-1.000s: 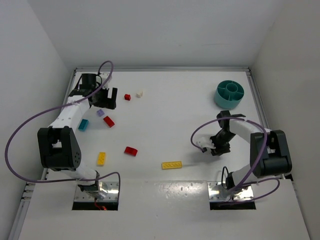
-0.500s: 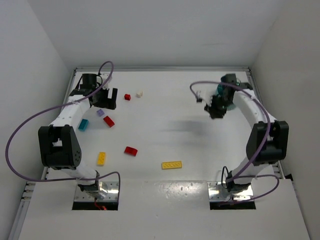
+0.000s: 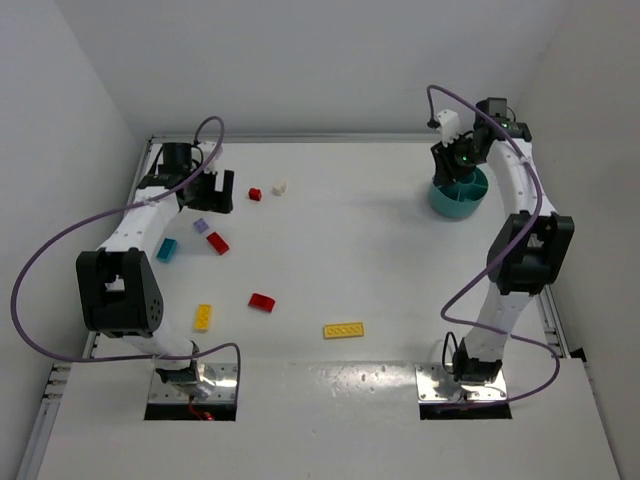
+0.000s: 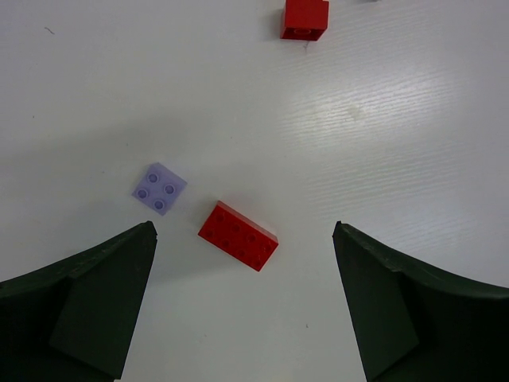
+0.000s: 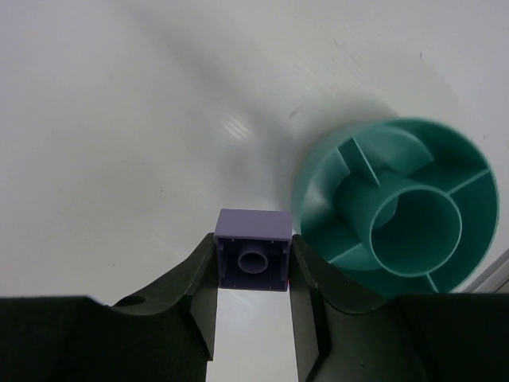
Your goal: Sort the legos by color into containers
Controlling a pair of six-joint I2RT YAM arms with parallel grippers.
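My right gripper [image 5: 253,267] is shut on a purple brick [image 5: 253,255], held in the air just left of the round teal tub [image 5: 402,211]; in the top view the gripper [image 3: 462,160] hangs over the tub [image 3: 458,200] at the back right. My left gripper [image 4: 242,306] is open and empty above a red brick [image 4: 238,235] and a light purple brick [image 4: 158,189]; in the top view it [image 3: 215,195] is at the back left. Another red brick [image 4: 305,17] lies farther out.
In the top view a small red brick [image 3: 255,194] and a white brick [image 3: 280,186] lie at the back, a light blue brick [image 3: 166,249], a yellow brick [image 3: 202,317], a red brick [image 3: 262,301] and a long yellow brick [image 3: 343,330] toward the front. Walls enclose the table.
My right arm has swung from the table's front right up to the back right, carrying the purple brick over to the teal tub. The left arm has barely moved.
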